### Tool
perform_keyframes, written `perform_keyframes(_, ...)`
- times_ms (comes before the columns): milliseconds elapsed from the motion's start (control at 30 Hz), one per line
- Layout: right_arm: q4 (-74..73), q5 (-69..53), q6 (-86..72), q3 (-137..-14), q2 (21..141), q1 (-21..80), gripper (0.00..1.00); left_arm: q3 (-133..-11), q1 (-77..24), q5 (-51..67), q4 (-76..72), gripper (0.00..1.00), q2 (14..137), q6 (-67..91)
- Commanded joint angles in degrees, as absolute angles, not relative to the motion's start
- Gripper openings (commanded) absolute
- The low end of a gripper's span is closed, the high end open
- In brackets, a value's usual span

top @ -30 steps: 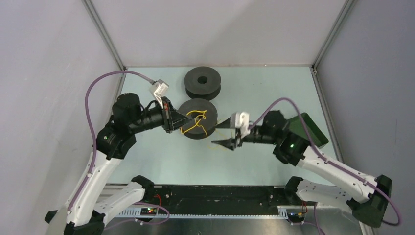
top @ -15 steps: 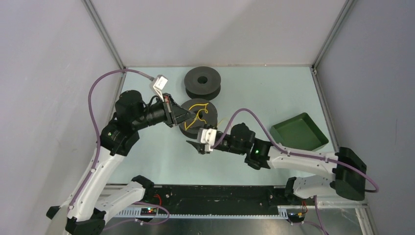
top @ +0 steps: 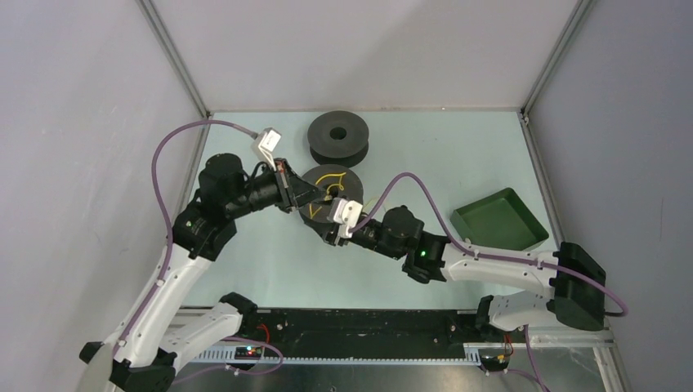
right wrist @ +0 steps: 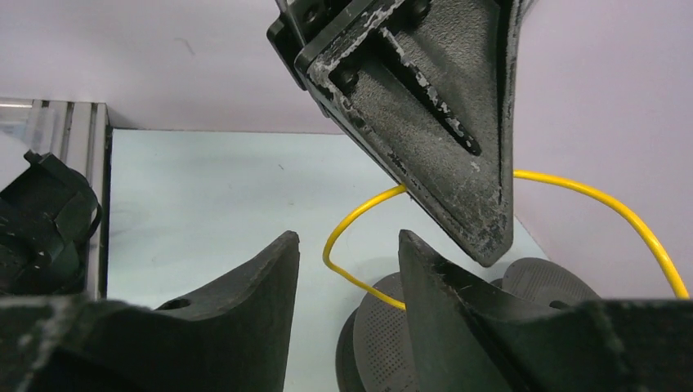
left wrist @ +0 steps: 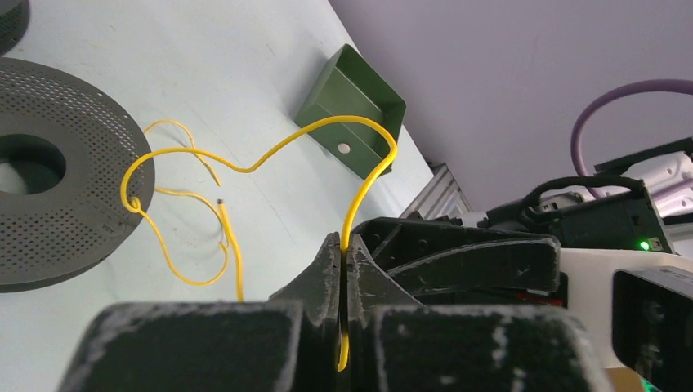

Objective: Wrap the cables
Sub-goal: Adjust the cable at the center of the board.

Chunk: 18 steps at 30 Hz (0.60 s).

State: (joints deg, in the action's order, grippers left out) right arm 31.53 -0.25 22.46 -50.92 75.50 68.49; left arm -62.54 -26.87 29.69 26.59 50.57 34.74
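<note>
The yellow cable (left wrist: 270, 151) runs from the rim of the near dark grey spool (left wrist: 57, 204) in a high loop into my left gripper (left wrist: 343, 249), which is shut on it. In the top view the left gripper (top: 316, 194) sits over the near spool (top: 347, 189), with the yellow cable (top: 328, 177) on it. My right gripper (right wrist: 347, 241) is open, just below the left gripper's finger (right wrist: 433, 122). A bend of the yellow cable (right wrist: 343, 233) shows between the jaws, apart from both. In the top view the right gripper (top: 330, 232) is at the spool's near edge. A thin red cable shows by the left arm's base.
A second dark grey spool (top: 338, 135) stands behind the near one. A green tray (top: 498, 219) sits at the right and also shows in the left wrist view (left wrist: 351, 110). Grey walls close the table on three sides.
My right arm has swung left across the table, bringing its open gripper up to the near spool under the left gripper. The left gripper stays shut on the yellow cable and has barely shifted.
</note>
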Motion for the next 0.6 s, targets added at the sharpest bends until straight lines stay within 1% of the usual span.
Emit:
perform_keyframes(0, 32.43, 3.36, 19.63, -53.47, 73.03, 68.91, 0.52, -61.88, -27.13, 27.35, 23.92, 0.0, 49.24, 35.26)
perform_keyframes(67, 32.3, 3.65, 18.27, -53.97, 73.36, 68.86, 0.45, -61.61, -27.11, 26.81, 23.64, 0.0, 49.0, 35.2)
perform_keyframes(100, 32.5, 3.42, 17.44, -54.01, 73.4, 68.75, 0.36, -61.5, -27.1, 26.72, 23.53, 0.0, 48.98, 35.18)
perform_keyframes(133, 33.0, 2.9, 15.0, -54.04, 73.4, 68.23, 0.31, -61.42, -27.08, 26.46, 23.5, 0.0, 48.85, 35.1)
perform_keyframes(167, 33.2, 1.38, 13.39, -54.05, 73.28, 67.73, 0.24, -61.26, -27.07, 26.37, 23.32, 0.0, 48.82, 35.08)
perform_keyframes(233, 33.87, -3.04, 7.45, -54.05, 73.1, 65.43, 0.2, -61.01, -27.08, 26.07, 23.03, 0.0, 48.66, 35.11)
perform_keyframes(333, 34.84, -5.24, 2.36, -54.05, 73.15, 63.21, 0.19, -60.52, -27.07, 25.58, 22.64, 0.0, 48.51, 35.43)
perform_keyframes(400, 34.92, -6.03, 1.22, -54.05, 73.13, 62.86, 0.13, -60.21, -27.07, 25.27, 22.34, 0.0, 48.45, 35.53)
perform_keyframes(433, 34.91, -7.11, 0.74, -54.05, 73.15, 62.49, 0.05, -60.07, -27.07, 25.16, 22.25, 0.0, 48.5, 35.32)
perform_keyframes(467, 34.9, -7.99, -1.18, -54.01, 73.05, 62.18, 0.02, -60.1, -27.07, 25.01, 22.11, 0.01, 48.46, 35.06)
perform_keyframes(533, 36.32, -11.11, -6.39, -53.2, 72.14, 60.46, 0.0, -60.33, -27.0, 24.77, 22.11, 0.14, 48.42, 33.32)
perform_keyframes(567, 37.84, -12.95, -11.44, -52.26, 71.75, 58.56, 0.0, -60.83, -27.04, 24.83, 22.13, 0.28, 48.1, 31.14)
